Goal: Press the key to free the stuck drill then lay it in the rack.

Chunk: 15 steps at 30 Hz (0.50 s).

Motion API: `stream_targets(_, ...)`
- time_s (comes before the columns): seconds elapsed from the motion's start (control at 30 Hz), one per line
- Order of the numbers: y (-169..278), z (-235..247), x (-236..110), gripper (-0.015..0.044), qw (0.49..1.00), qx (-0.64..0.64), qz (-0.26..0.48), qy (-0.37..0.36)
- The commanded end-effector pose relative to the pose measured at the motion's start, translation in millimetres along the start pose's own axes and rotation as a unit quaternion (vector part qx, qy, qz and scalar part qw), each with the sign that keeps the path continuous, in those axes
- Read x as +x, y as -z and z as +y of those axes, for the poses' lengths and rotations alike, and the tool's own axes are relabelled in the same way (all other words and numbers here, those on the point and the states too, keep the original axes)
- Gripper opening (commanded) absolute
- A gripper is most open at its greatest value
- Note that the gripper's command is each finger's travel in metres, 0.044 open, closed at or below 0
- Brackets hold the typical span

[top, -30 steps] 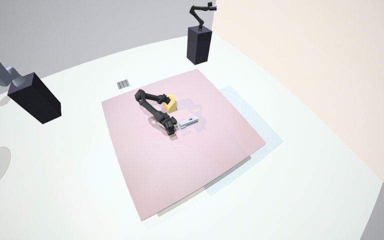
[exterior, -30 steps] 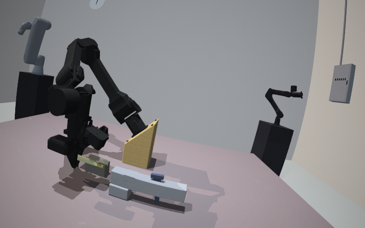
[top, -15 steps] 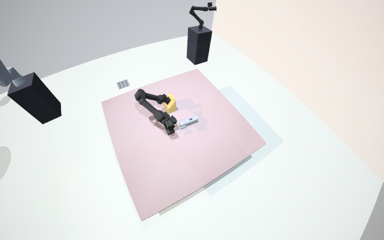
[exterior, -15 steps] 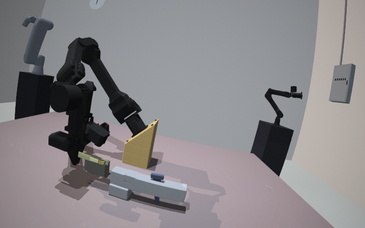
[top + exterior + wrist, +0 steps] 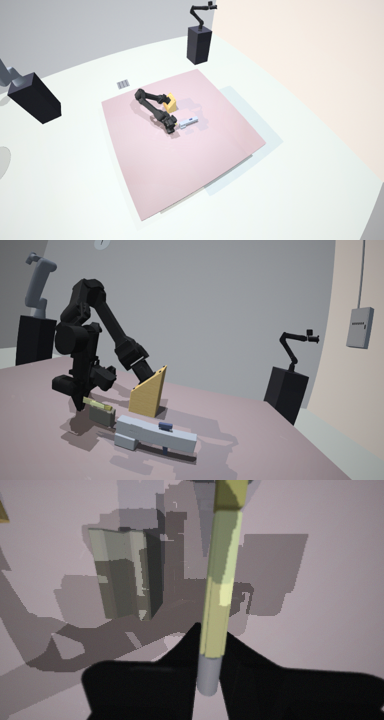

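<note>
My hand (image 5: 207, 680) is clamped on the grey shank end of the drill (image 5: 220, 587), my two dark fingers pressed to either side of it, so the yellow-green rod runs straight out ahead of me, in the air above the pink surface (image 5: 330, 630). From the side view the drill (image 5: 96, 403) hangs tilted just over the olive rack (image 5: 102, 415), its far end close above the rack's top edge; whether it touches I cannot tell. In my own view that grooved rack (image 5: 127, 575) sits to the left of the drill, with shadow all round it. Just beyond the rack lies the long pale grey block (image 5: 155, 435) with the small blue key (image 5: 165, 425) on its top face, and the drill is fully out of it. Behind these stands the yellow wedge (image 5: 148, 394) that carries my arm's foot. Farther off, two black pedestals (image 5: 286, 392) stand off the surface, each bearing another arm, and a grey box (image 5: 359, 327) hangs on the far wall
</note>
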<state>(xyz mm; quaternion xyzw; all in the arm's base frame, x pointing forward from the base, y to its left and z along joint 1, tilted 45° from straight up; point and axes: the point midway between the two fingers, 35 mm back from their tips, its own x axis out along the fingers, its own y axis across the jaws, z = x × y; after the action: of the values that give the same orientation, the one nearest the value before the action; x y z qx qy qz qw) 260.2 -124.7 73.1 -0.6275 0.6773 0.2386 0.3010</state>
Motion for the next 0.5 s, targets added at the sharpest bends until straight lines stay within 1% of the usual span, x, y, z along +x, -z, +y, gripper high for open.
stream_targets(0.0,-0.2,-1.0,-3.2,0.0000,1.000,0.002,0.000,0.002)
stream_targets(0.47,-1.2,-1.0,-9.6,0.0000,1.000,0.002,0.000,0.002)
